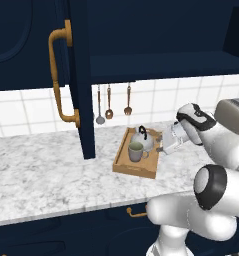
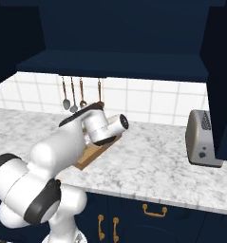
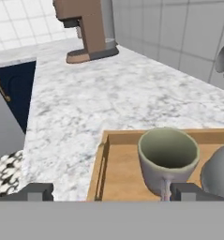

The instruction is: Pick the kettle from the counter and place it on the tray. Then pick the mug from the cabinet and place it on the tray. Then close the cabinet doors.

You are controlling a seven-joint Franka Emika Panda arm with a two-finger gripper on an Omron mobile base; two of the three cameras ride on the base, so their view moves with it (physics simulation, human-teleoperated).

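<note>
— fingertips (image 3: 36, 191) sit nearest, jaws wide apart, clamping nothing?
— yes; the gripper (image 3: 113, 192) hangs just short of the mug (image 3: 168, 158).
— where's the mug?
— upright on the tray (image 1: 122, 159), kettle (image 1: 142, 138) just beside it, on the tray too.
— cabinet doors (image 1: 83, 75)?
— open; toaster (image 2: 203, 138) far right.

Rendered, evenly and brightly lit — no glare. The cabinet (image 1: 161, 35) interior is dim, nearly black. Soft shadow lies under the tray (image 1: 122, 159) on the counter (image 1: 36, 170). Focus sharp throughout — no edge distortion.
</note>
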